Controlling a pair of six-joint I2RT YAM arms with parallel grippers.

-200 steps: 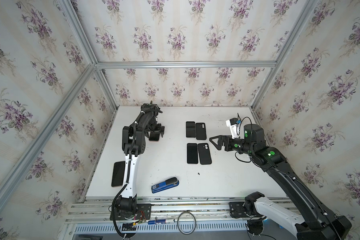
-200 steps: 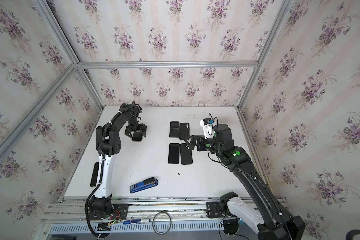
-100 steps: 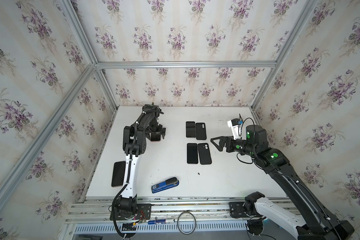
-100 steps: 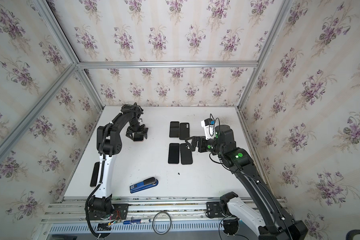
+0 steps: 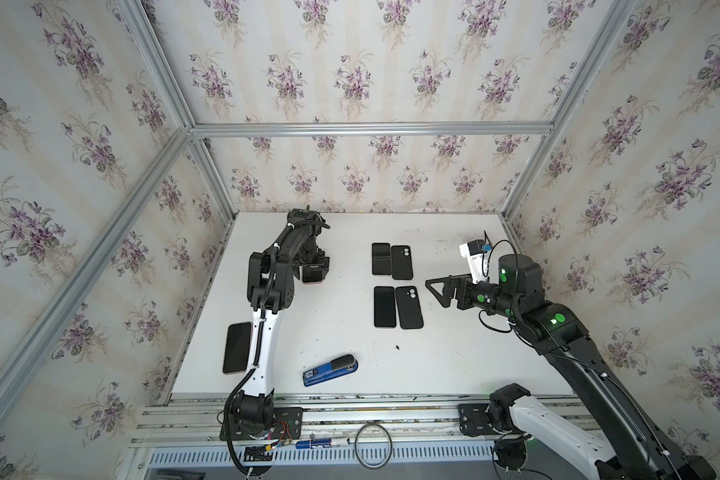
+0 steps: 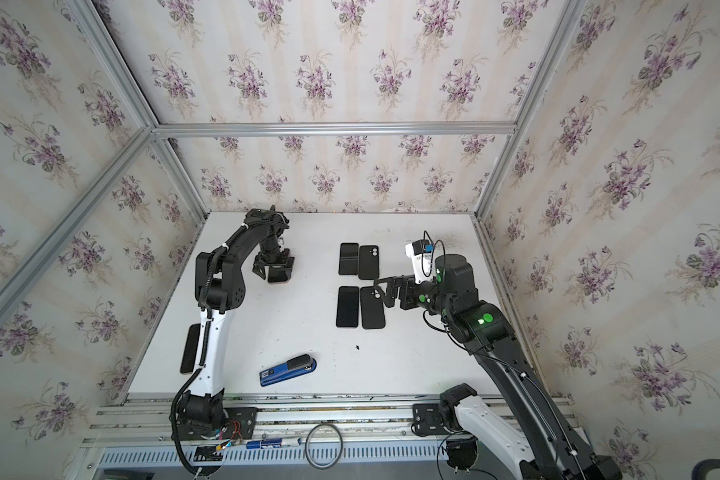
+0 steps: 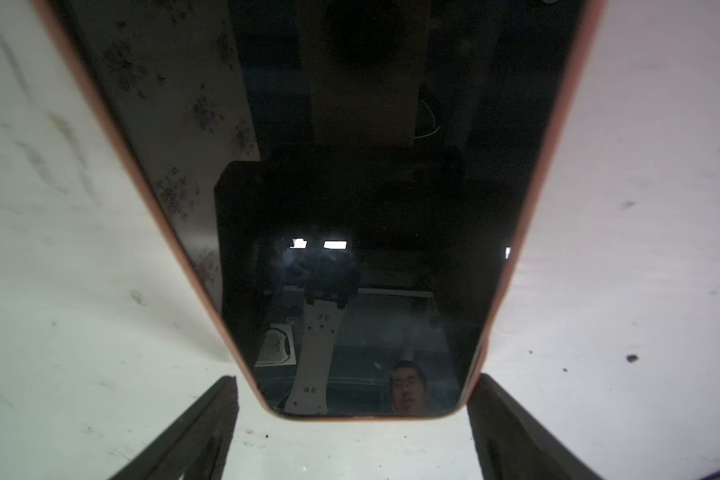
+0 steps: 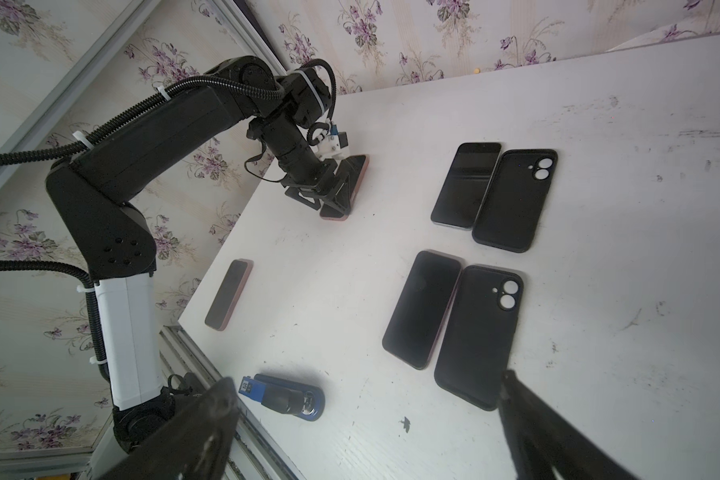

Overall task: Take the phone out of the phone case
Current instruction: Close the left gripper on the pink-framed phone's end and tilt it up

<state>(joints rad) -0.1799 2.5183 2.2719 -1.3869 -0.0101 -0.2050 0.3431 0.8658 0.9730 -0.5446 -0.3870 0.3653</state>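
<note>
Between the left hand's (image 7: 355,377) fingers (image 7: 202,428), the phone (image 7: 350,187).

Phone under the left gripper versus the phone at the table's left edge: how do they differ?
The far phone lies toward the table's back, the edge phone near its front. The left gripper's open jaws straddle the far phone's end; nothing surrounds the edge phone. Both lie flat, screen up, with pink rims.

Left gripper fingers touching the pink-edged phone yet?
Cannot tell. In the left wrist view the left gripper straddles the phone: a sliver of table shows at one finger, while the other finger's tip meets the pink edge with no clear gap.
</note>
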